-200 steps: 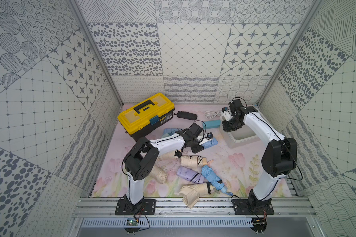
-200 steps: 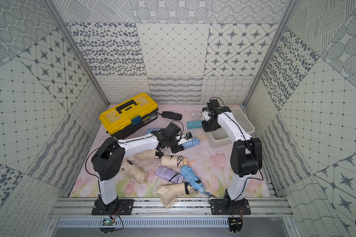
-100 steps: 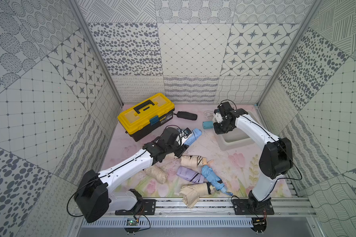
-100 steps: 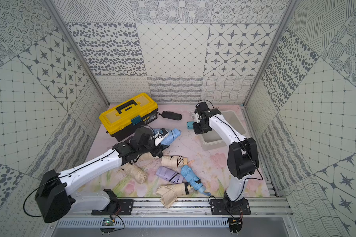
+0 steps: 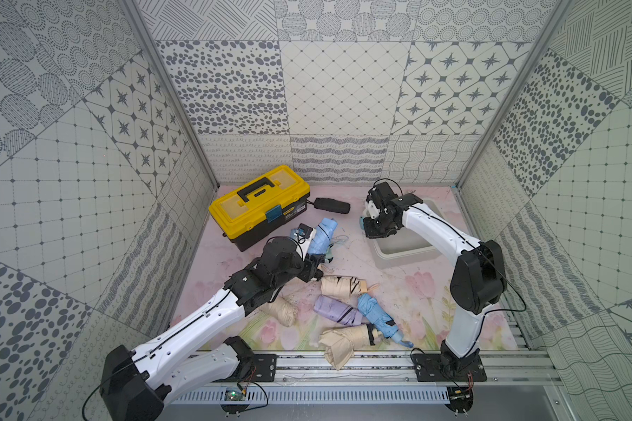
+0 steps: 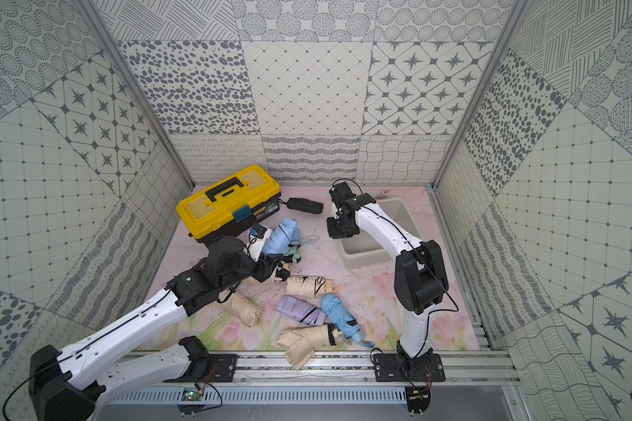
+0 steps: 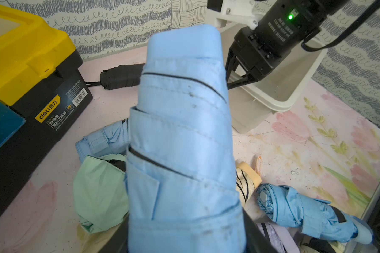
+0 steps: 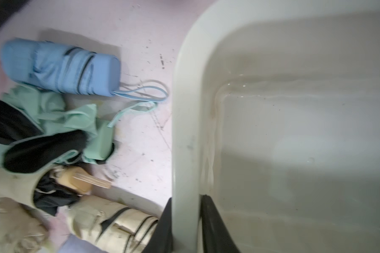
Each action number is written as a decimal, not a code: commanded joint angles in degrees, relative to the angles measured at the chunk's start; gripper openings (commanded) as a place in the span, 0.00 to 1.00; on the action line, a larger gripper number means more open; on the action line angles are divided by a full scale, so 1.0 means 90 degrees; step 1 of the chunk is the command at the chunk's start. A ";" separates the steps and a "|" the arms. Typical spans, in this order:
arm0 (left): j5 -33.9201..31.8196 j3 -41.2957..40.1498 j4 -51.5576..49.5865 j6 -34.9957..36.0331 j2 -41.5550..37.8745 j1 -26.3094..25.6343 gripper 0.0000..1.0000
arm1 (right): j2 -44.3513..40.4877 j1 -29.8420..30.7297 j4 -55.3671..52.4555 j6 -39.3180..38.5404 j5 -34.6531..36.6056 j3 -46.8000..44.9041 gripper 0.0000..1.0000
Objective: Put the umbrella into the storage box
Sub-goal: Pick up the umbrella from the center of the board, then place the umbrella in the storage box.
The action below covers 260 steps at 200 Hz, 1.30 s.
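Above the heap of folded umbrellas on the floral mat, between the yellow toolbox and the white storage box, the light blue umbrella is raised and tilted (well outside the box), its lower end clamped in the left gripper. The right gripper straddles the box's thick rim, one finger inside and one outside; whether it pinches the plastic I cannot tell.

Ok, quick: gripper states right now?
Left gripper: closed on the light blue umbrella.
Right gripper: jaws straddle the storage box rim; grip cannot be told.
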 commanded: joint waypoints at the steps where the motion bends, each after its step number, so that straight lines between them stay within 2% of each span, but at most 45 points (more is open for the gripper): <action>1: -0.0078 -0.0080 0.1143 -0.1124 -0.0115 -0.0045 0.43 | 0.0149 0.0147 0.0405 0.0375 -0.0701 0.0175 0.48; 24: -0.0016 -0.0140 0.1608 -0.1614 -0.0069 -0.0060 0.42 | -0.0263 0.0133 0.0441 0.0226 -0.0432 0.0157 0.66; 49: 0.0232 -0.0246 0.2584 -0.2297 0.0242 -0.0105 0.42 | -0.0934 0.0083 0.0429 0.0029 -0.0250 -0.0004 0.73; 74: 0.0211 -0.0196 0.3544 -0.2674 0.0713 -0.0269 0.41 | -0.1890 0.0078 0.0490 0.0082 -0.0202 -0.0457 0.75; 113: 0.0353 -0.0031 0.5216 -0.2217 0.1584 -0.0661 0.42 | -0.3763 0.0164 0.1502 0.1345 -0.0848 -0.1842 0.86; 145: 0.0360 0.0230 0.5765 -0.1935 0.2265 -0.0867 0.42 | -0.4899 0.0570 0.2842 0.2495 -0.0896 -0.2965 0.92; 164: 0.0333 0.0503 0.5762 -0.1648 0.2601 -0.1004 0.42 | -0.5038 0.0854 0.3241 0.2779 -0.0623 -0.3209 0.93; 196: 0.0201 0.0660 0.6211 -0.1197 0.2989 -0.1241 0.42 | -0.4898 0.0959 0.3342 0.3398 -0.0037 -0.3309 0.93; 230: 0.0173 0.0785 0.6153 -0.0763 0.3123 -0.1369 0.41 | -0.4649 0.0977 0.3573 0.3390 0.0277 -0.3247 0.93; 260: 0.0078 0.0809 0.6097 -0.0668 0.3177 -0.1389 0.41 | -0.4346 0.0980 0.3528 0.3326 0.0451 -0.3043 0.85</action>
